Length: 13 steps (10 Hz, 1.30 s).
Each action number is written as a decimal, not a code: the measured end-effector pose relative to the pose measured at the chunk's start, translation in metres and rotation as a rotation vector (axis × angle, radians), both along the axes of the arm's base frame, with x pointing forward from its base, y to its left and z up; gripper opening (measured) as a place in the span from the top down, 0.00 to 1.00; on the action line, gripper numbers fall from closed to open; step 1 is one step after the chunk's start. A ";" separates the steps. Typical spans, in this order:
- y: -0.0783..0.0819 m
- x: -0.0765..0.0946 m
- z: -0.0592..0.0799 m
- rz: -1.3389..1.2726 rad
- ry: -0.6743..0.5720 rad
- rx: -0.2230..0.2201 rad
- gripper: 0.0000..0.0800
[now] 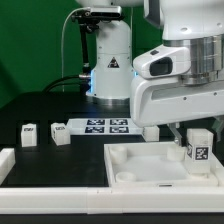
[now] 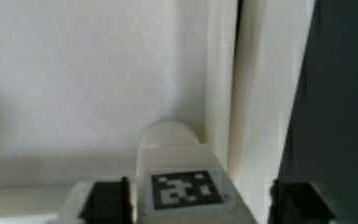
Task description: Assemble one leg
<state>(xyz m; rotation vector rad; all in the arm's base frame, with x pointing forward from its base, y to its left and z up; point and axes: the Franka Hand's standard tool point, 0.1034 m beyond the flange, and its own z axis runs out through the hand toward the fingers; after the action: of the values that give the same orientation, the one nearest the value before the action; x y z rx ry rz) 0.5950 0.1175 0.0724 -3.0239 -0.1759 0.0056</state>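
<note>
A white leg (image 1: 198,150) with a black-and-white tag stands upright at the exterior view's right side of the large white square tray (image 1: 140,170). My gripper (image 1: 197,138) is over it, with one finger on each side. In the wrist view the leg (image 2: 185,185) sits between the dark fingers (image 2: 108,200), with a gap on both sides, so the gripper (image 2: 202,200) is open around it. The tray's floor (image 2: 87,90) and raised rim fill the wrist view behind the leg. Two more legs (image 1: 29,134) (image 1: 59,132) lie loose on the black table at the exterior view's left.
The marker board (image 1: 105,126) lies behind the tray. Another small white part (image 1: 150,130) sits by the tray's far edge. A white wall (image 1: 12,160) runs along the table's front and left. The arm's base (image 1: 108,60) stands at the back.
</note>
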 end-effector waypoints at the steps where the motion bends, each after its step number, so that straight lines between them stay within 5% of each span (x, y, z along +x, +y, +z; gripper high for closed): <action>1: -0.001 0.000 0.000 -0.001 0.000 -0.001 0.64; 7: 0.001 0.000 -0.001 -0.246 0.028 0.008 0.64; 13: 0.015 0.000 -0.002 -1.075 0.094 0.046 0.64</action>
<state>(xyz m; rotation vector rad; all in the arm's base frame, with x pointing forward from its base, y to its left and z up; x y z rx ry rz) 0.5955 0.1325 0.0700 -2.6523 1.3893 0.0480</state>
